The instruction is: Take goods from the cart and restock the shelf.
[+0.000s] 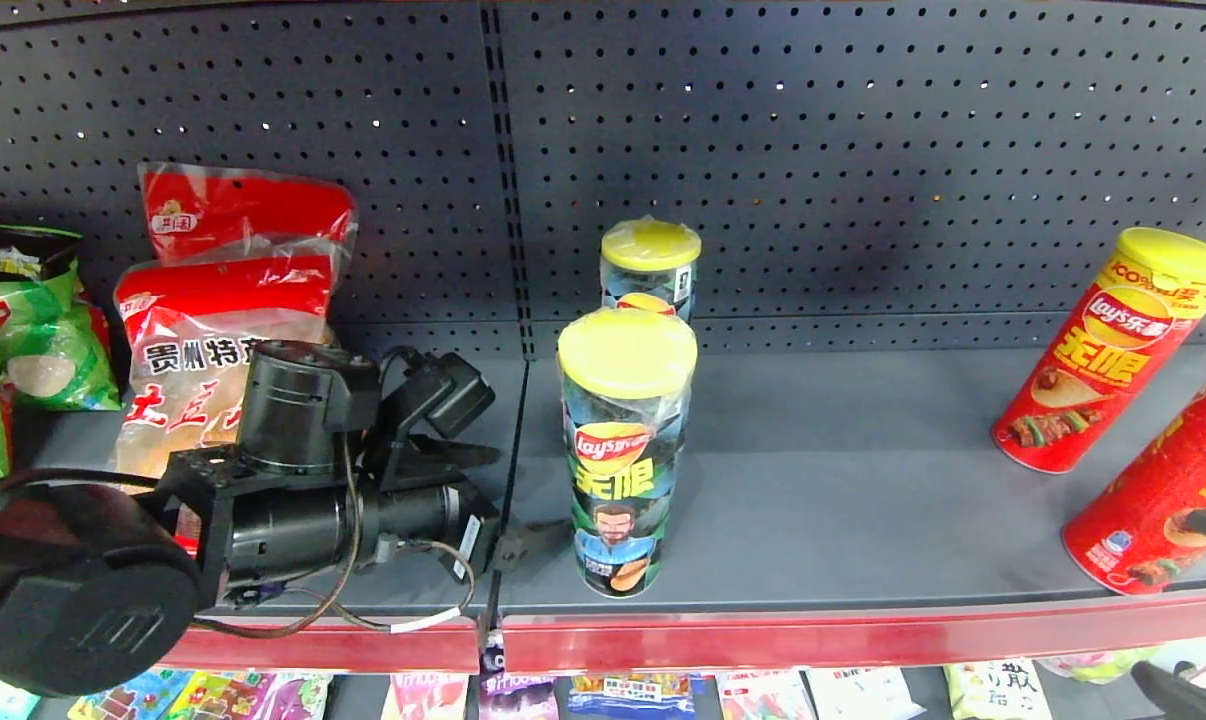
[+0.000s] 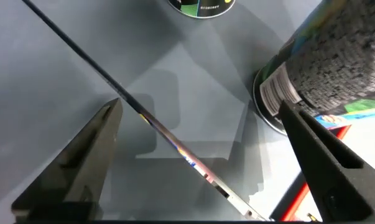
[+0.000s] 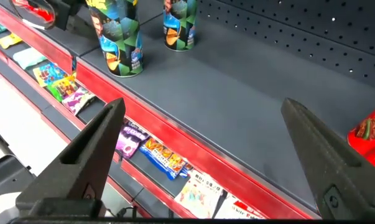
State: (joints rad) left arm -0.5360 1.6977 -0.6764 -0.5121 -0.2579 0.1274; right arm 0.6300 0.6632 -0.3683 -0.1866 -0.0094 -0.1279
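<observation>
**Left gripper.** The left gripper (image 2: 199,106) has its jaws spread wide and holds nothing. It lies low over the shelf (image 1: 843,480), with the seam between two shelf panels running between its fingers. The front chip can (image 1: 623,450) stands upright just outside one finger. Whether that finger touches the can wall cannot be settled from the wrist view.

**Right gripper.** The right gripper (image 3: 203,106) is also spread and empty. It hangs in front of the red shelf rail (image 1: 813,635), near two tilted red cans (image 1: 1113,350).

**Step in hand.** The front chip can appears already set down, near the rail and directly ahead of a rear can (image 1: 650,265) of the same kind. The step is judged to be nudging the can to the right with the open left gripper.

**Next move.** Keep pushing the left gripper gently to the right, against the can. A hard push could tip the tall, narrow can. Then fetch the next item from the cart.

**Surface.** The shelf is flat grey metal, with bare space between the two chip cans and the red cans.

**Surroundings.**
- A dark pegboard (image 1: 813,150) backs the shelf.
- Red snack bags (image 1: 213,300) and green bags (image 1: 33,320) lean at the left.
- Small packets (image 3: 156,155) hang on the tier below.
</observation>
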